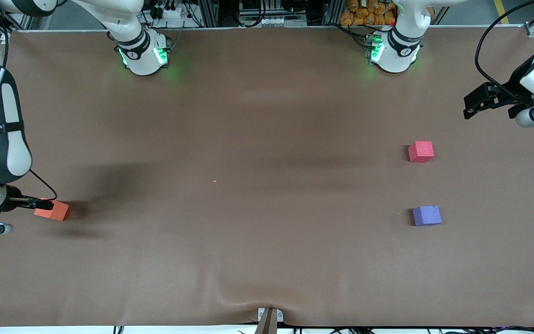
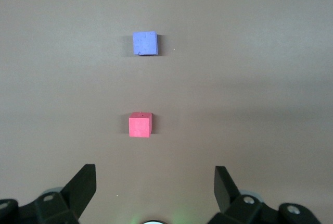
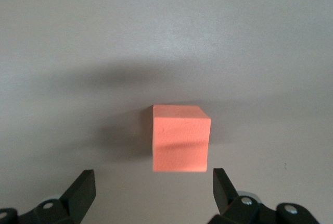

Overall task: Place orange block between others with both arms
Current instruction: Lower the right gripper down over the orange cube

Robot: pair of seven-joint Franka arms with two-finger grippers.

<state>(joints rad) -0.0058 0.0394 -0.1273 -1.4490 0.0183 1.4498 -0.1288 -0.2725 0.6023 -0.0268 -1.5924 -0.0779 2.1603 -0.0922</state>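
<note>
The orange block (image 1: pixel 54 211) (image 3: pixel 181 138) lies on the brown table at the right arm's end. My right gripper (image 1: pixel 40 205) (image 3: pixel 153 182) hangs low right at it, open, and the block sits just past the fingertips, not between them. The others stand at the left arm's end. One is the red-pink cube (image 1: pixel 421 151) (image 2: pixel 140 125). The purple cube (image 1: pixel 427 215) (image 2: pixel 144 43) is nearer to the front camera, with a gap between the two. My left gripper (image 1: pixel 468 109) (image 2: pixel 155 179) is open and empty, up over the table edge beside the red-pink cube.
The two arm bases (image 1: pixel 144 55) (image 1: pixel 394 53) glow green at the table's back edge. A tiny orange speck (image 1: pixel 214 181) lies mid-table. The brown cloth wrinkles (image 1: pixel 230 297) near a clamp (image 1: pixel 269 317) at the front edge.
</note>
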